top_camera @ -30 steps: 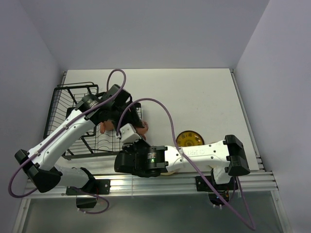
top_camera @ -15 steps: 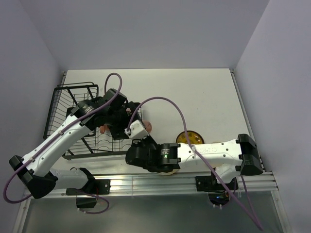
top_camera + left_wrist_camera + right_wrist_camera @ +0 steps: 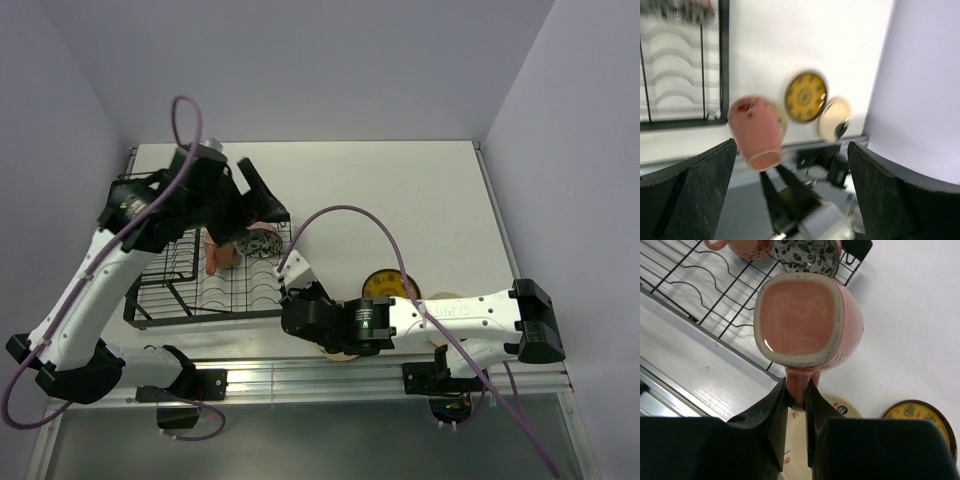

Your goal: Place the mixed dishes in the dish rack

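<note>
My right gripper [image 3: 796,390] is shut on the handle of a pinkish-orange mug [image 3: 807,320], held just off the near right corner of the black dish rack [image 3: 715,295]. The second mug [image 3: 747,246] and the dark patterned bowl [image 3: 807,252] lie in the rack. In the top view the rack [image 3: 150,300] is at the left with that mug [image 3: 222,255] and bowl [image 3: 260,242] in it. My left gripper [image 3: 262,200] is open and empty, raised above the rack. The yellow plate [image 3: 390,287] and a cream plate [image 3: 440,298] lie on the table.
Another cream plate [image 3: 840,407] lies under my right gripper, partly covered by the right arm in the top view [image 3: 335,352]. The left wrist view shows the held mug [image 3: 757,131], yellow plate [image 3: 806,96] and a cream plate [image 3: 835,117] from above. Walls close in on both sides.
My left arm has lifted up and back out of the rack, and the dark bowl now shows lying in the rack. My right arm has shifted a little right with the mug.
</note>
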